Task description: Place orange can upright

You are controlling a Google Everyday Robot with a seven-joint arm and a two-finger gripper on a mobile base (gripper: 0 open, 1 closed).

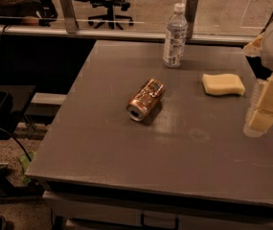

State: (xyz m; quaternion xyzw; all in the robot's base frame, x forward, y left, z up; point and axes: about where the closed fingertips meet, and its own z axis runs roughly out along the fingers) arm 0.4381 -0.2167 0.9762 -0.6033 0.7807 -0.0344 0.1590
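Note:
The orange can [146,99] lies on its side near the middle of the grey table [102,143], its silver top facing the front left. My gripper [265,110] is at the right edge of the view, above the table's right side and well to the right of the can. It holds nothing that I can see.
A clear water bottle [175,35] with a white cap stands upright at the back of the table. A yellow sponge [223,84] lies right of the can. A glass rail and office chairs are behind the table. A dark stand is on the left.

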